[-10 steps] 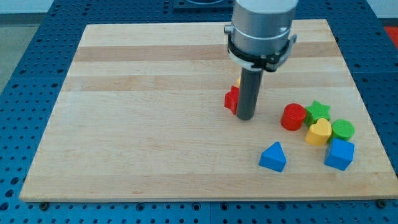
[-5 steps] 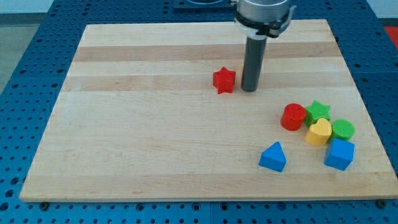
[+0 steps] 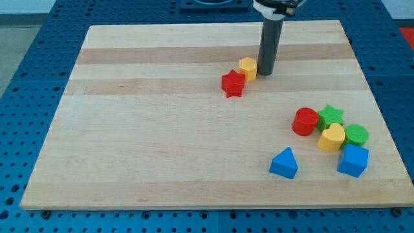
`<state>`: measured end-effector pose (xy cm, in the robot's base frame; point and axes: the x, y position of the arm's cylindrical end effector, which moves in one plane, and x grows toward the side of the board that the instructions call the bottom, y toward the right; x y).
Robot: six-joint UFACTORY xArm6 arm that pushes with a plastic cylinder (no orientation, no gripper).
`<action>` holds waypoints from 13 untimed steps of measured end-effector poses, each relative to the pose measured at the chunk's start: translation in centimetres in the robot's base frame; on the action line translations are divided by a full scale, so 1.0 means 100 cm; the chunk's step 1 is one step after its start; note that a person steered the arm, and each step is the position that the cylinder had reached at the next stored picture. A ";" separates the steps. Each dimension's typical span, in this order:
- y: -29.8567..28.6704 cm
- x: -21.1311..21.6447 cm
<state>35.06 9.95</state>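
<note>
My tip (image 3: 266, 73) rests on the wooden board (image 3: 149, 129) near the view's top, just right of a small yellow block (image 3: 248, 67); I cannot tell whether they touch. A red star block (image 3: 233, 83) lies against the yellow block's lower left. Far off at the view's lower right sits a cluster: a red cylinder (image 3: 305, 121), a green star (image 3: 332, 115), a yellow heart (image 3: 332, 138), a green cylinder (image 3: 356, 135) and a blue cube (image 3: 353, 160). A blue triangle block (image 3: 284, 162) lies alone left of the cube.
The board sits on a blue perforated table (image 3: 26, 45) that shows on all sides. The arm's grey body (image 3: 278, 5) enters from the view's top edge above the rod.
The rod has moved toward the view's top and a little right, away from the red star. The yellow block, hidden before, now shows beside the star.
</note>
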 end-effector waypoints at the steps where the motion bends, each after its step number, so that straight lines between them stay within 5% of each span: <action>1: 0.000 -0.005; 6: -0.041 -0.035; 10: -0.041 -0.013; 13: 0.080 0.023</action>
<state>37.41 17.90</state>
